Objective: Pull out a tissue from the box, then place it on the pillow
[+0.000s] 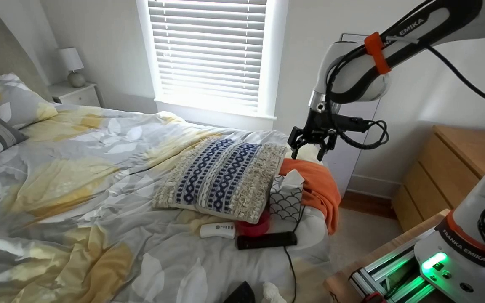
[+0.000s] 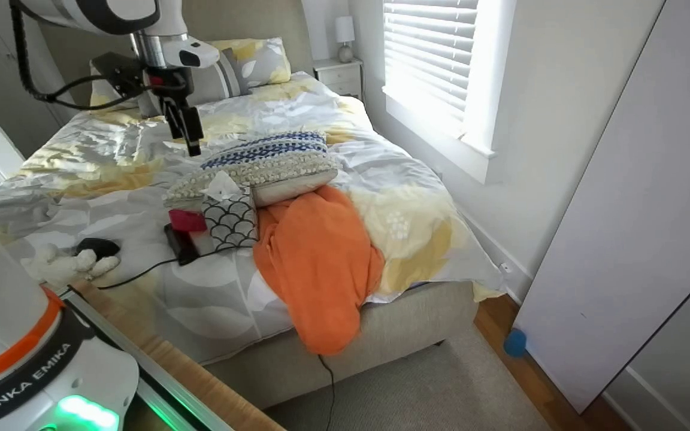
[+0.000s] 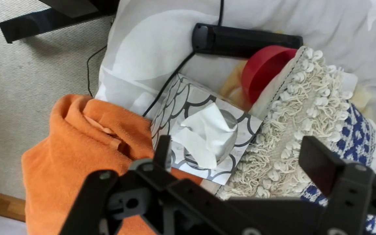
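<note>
Tool (image 1: 308, 155) spread wide above crumpled tissue (image 3: 209, 133) poking from a scallop-printed box (image 1: 285, 204) beside the shaggy pillow (image 1: 221, 180)

Paper, cloth, card and wood
The tissue (image 3: 207, 135) is thin matt paper, the box (image 1: 285, 205) smooth card, the pillow (image 1: 223, 179) rough, tufted cloth, the blanket (image 2: 321, 263) fuzzy cloth, and the dresser (image 1: 444, 176) smooth wood.
</note>
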Motion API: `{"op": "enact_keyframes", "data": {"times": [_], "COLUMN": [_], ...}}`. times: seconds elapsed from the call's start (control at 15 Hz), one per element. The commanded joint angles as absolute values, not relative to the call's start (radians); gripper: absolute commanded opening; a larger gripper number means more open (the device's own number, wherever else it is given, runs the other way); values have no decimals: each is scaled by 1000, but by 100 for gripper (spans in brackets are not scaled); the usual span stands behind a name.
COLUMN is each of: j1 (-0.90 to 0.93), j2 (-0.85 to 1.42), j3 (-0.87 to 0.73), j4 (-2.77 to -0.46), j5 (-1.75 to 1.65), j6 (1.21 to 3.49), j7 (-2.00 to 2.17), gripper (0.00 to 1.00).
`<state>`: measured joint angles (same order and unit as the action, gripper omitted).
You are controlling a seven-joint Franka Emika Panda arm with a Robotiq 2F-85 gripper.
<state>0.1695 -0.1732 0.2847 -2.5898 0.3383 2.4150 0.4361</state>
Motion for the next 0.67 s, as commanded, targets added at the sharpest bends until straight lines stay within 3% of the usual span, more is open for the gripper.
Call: {"op": "enact_keyframes", "data": {"times": [0.0,0.6], "j1": [202,196], "j2": [-79,101], "j3": [259,239], "j4": [-2608,-2595], "j5": [421,409], "j6": [2530,2742], "j7": [376,382], "gripper": [100,98]}}
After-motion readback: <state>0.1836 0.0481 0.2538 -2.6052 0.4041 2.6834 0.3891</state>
